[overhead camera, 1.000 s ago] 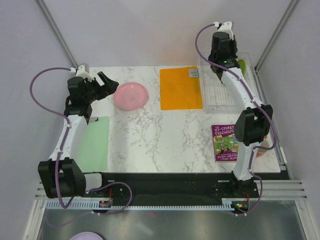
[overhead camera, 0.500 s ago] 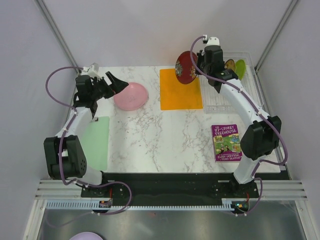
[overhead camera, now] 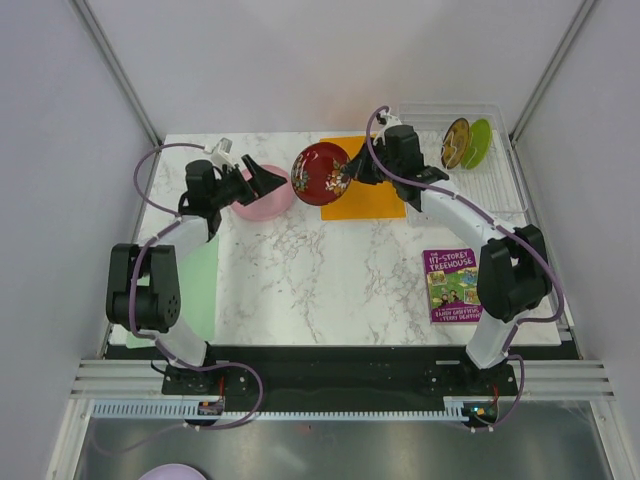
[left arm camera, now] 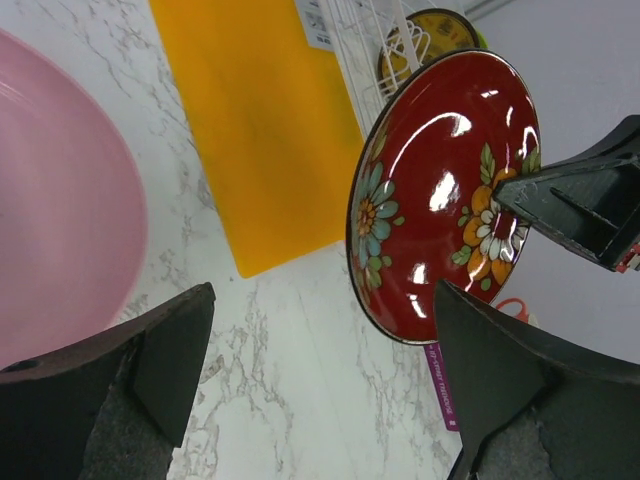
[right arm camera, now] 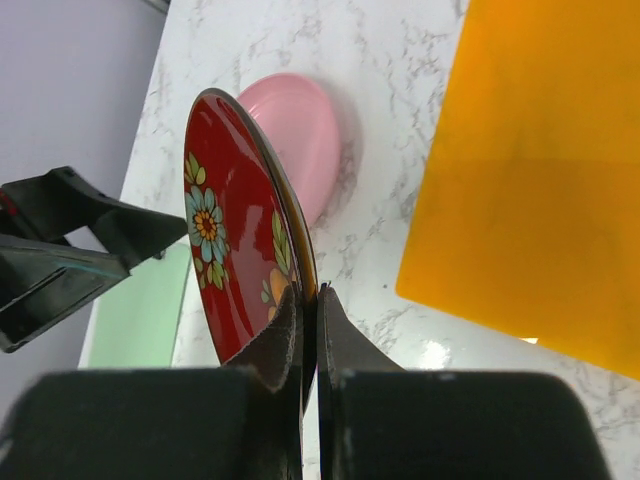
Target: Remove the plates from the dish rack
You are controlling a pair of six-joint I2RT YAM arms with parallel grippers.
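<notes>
Lifted out of the rack moments ago, the red plate now hangs above the near left corner of the orange mat. The right claw pinches its rim, and it is tipped nearly flat, flowered face up. The left claw has swung in from the left with jaws spread wide, over the pink plate lying flat on the table. The yellow plate and green plate wait upright at the far right of the rack.

From the left wrist, the red plate shows its flowered face between the parted fingers of the left claw. It looks like either a hand-over or a drop onto the pink plate.

From the right wrist, the right claw is clamped on the lower edge of the red plate. The pink plate lies beyond it, apparently the stacking spot.
</notes>
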